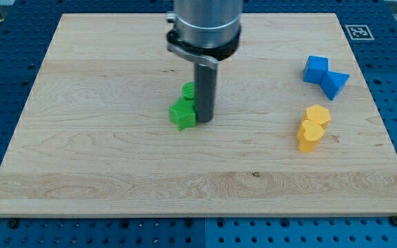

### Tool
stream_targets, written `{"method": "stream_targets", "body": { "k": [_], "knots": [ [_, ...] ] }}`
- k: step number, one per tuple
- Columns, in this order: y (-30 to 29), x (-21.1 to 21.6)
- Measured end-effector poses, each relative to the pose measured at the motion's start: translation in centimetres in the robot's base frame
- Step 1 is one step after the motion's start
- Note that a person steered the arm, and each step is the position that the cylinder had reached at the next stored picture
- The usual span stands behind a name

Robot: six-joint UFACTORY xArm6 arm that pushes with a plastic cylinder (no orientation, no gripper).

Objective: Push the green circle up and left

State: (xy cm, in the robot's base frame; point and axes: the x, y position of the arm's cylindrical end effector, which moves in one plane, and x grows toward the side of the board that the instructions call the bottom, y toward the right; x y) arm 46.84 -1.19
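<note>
Two green blocks crowd my tip (204,121), which has no hand and holds nothing: pushing could drag the green star (182,114) along with the green circle (189,89).

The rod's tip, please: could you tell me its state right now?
My tip: no jaws, holding nothing; it touches the green star, with the green circle just behind.
</note>
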Motion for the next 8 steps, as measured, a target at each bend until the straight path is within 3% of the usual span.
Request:
{"method": "stream_targets", "body": {
  "k": [1,4,8],
  "knots": [
    [-2.5,-0.6],
    [0.0,2.4],
    [0.1,-4.7]
  ]
}}
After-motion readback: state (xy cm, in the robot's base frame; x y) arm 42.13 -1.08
